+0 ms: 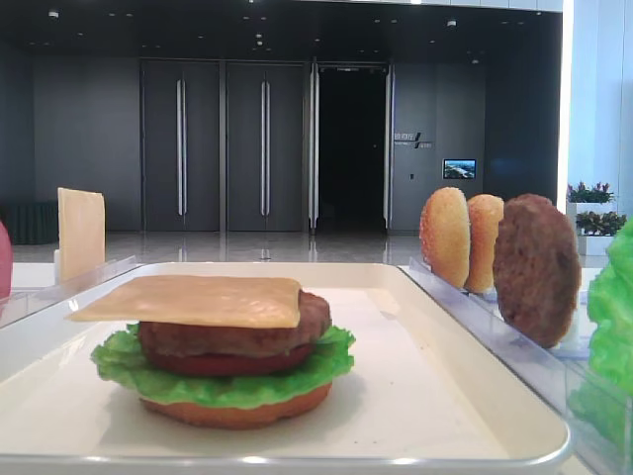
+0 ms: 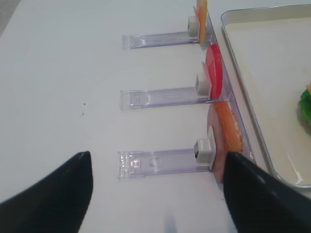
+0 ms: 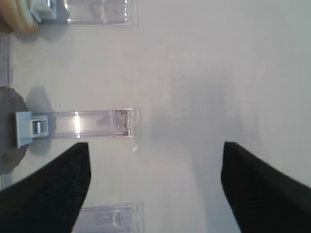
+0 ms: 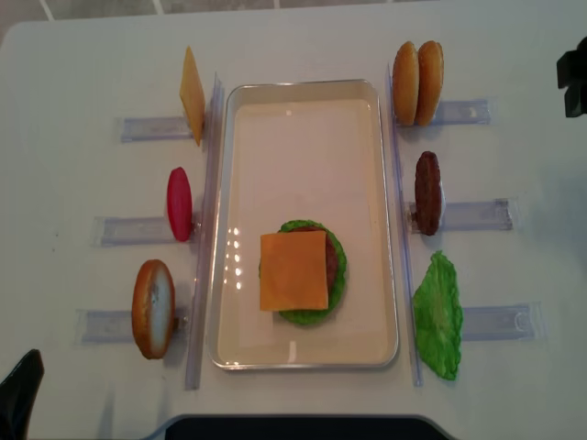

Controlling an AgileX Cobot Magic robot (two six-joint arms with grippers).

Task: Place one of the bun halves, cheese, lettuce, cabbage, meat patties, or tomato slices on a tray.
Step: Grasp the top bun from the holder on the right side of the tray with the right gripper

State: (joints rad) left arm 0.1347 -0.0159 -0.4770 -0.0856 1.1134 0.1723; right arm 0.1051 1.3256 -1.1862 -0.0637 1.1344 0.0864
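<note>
The white tray (image 4: 303, 96) holds a stack: cheese (image 4: 293, 270) on top, then a meat patty (image 1: 232, 336), tomato, lettuce (image 1: 223, 381) and a flat bun bottom. Two sesame bun halves (image 4: 417, 82) stand on edge right of the tray, with a spare meat patty (image 4: 427, 192) and a lettuce leaf (image 4: 437, 316) below them. Left of the tray stand a cheese slice (image 4: 192, 94), a tomato slice (image 4: 179, 203) and another bun piece (image 4: 153, 308). My right gripper (image 3: 154, 145) hangs open and empty over bare table. My left gripper (image 2: 158, 155) is open and empty beside that bun piece (image 2: 227, 136).
Clear plastic racks (image 4: 463, 215) stick out from both long sides of the tray, each with a small pusher block (image 2: 204, 149). A clear rail (image 4: 204, 229) runs along each tray side. White table (image 4: 73, 55) surrounds everything.
</note>
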